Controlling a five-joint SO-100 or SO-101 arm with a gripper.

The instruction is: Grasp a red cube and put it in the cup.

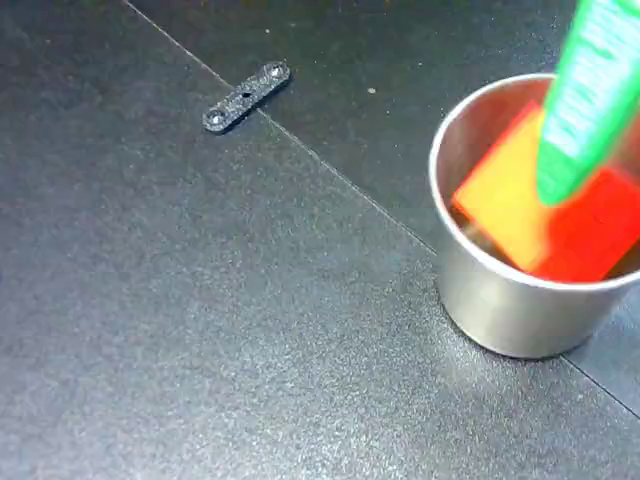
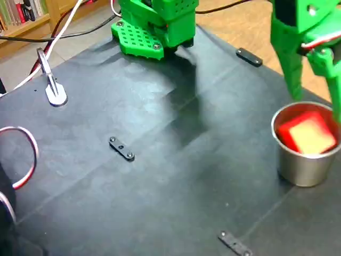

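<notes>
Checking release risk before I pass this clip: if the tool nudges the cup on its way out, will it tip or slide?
The cup probably slides first: its steel wall looks smooth. Tipping seems unlikely, since it is squat and the cube inside adds weight. Standing upright, it shouldn't roll.

Shiny steel, matt dark tabletop, glossy green plastic

The cup (image 1: pixel 500 310) (image 2: pixel 303 165), directly beneath the gripper (image 2: pixel 314 101), looks like polished stainless steel, with a thin rim and a mirror-like inside that picks up red. The red cube (image 1: pixel 560 215) (image 2: pixel 309 133) inside it is smooth and sharp-edged, its lit face orange. The green finger (image 1: pixel 590 100) over the cup looks like ribbed, slightly glossy printed plastic. The table (image 1: pixel 200 330) (image 2: pixel 160 202) is dark, matt and finely grained. The small flat bracket (image 1: pixel 246 96) (image 2: pixel 121 148), well off from the gripper, looks like dull black plastic.
</notes>
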